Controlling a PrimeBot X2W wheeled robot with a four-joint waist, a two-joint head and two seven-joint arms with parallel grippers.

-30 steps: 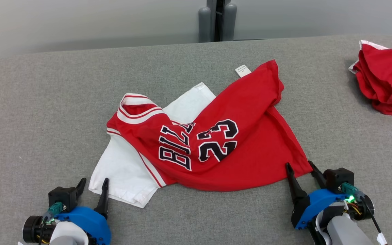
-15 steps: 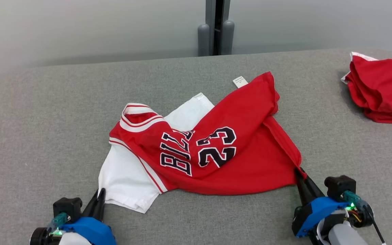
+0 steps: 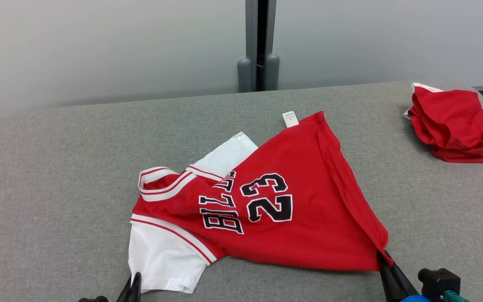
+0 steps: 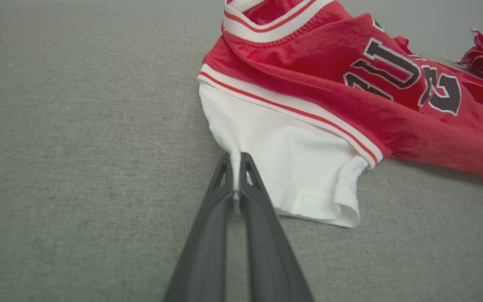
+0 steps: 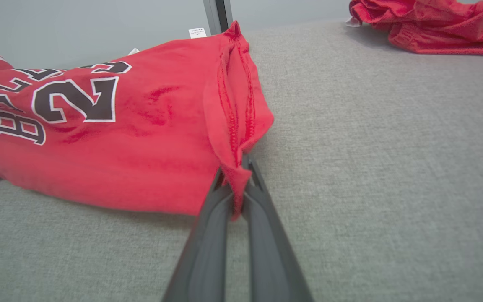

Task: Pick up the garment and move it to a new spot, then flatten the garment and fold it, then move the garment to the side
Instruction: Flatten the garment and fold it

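The garment (image 3: 292,226), a red jersey numbered 23 with white sleeves, is lying crumpled near the middle of the grey bench (image 3: 57,167), its collar pointing towards the robot's left and its hem towards the right. The left gripper (image 4: 235,161) is pressing its fingers (image 4: 216,201) together on the near edge of the white sleeve (image 4: 292,167), with a thin fold of cloth showing between the tips. The right gripper (image 5: 236,167) is likewise clamping its fingers (image 5: 266,235) on the near red hem corner (image 5: 235,184), which is draping over the tips. Both pinched points are sitting at the garment's near edge, close to the bench surface. A white label (image 3: 290,118) is sticking out at the far hem corner. A second red garment (image 3: 451,126) is lying bunched at the far right of the bench, well apart.
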